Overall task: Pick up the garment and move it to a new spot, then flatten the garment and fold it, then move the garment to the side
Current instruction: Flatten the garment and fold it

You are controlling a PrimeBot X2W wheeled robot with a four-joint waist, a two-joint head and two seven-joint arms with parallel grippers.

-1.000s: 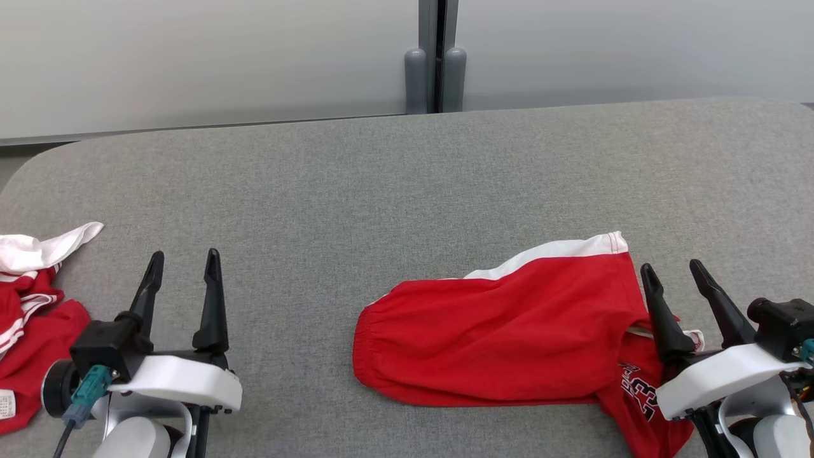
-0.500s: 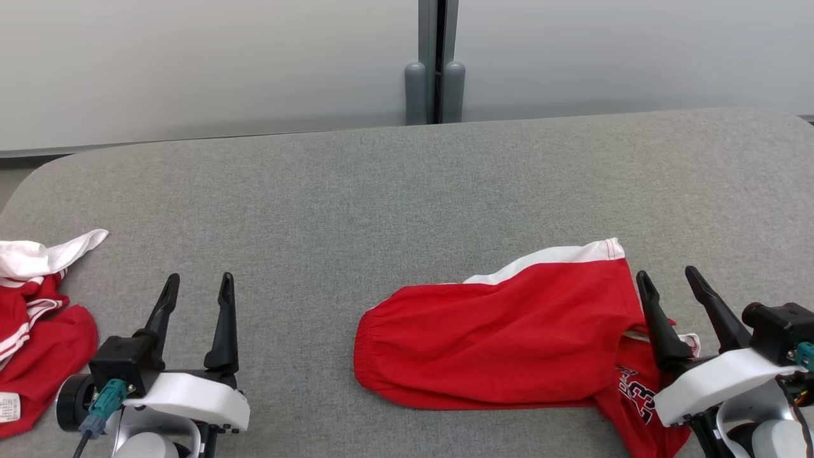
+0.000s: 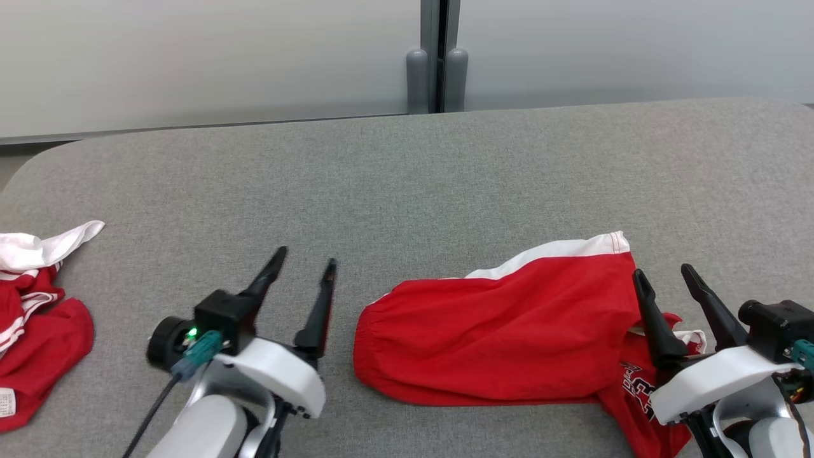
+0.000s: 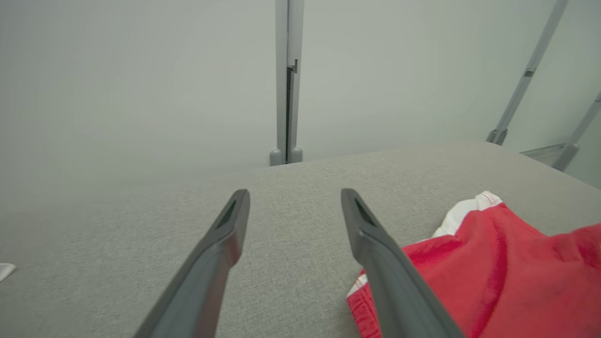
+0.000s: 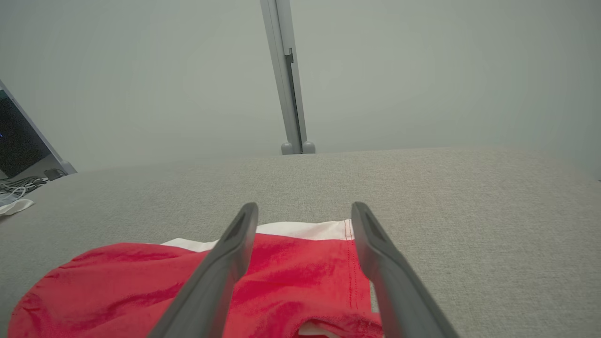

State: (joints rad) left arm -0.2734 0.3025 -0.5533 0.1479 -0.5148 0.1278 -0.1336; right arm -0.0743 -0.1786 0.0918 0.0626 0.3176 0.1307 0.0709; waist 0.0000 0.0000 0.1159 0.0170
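Noted red garment (image 3: pixel 502 337) rumpled on tabletop (image 3: pixel 407 178), right of centre | saw left gripper (image 3: pixel 305 256) released, empty, angled toward gathered end | saw right gripper (image 3: pixel 662 271) released, empty, over opposite end | judged both poised for two-point lift

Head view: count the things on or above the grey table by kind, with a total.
Red-and-white garments: 2 (middle garment, left-edge garment)
Open grippers: 2 (left gripper, right gripper)
Total: 4
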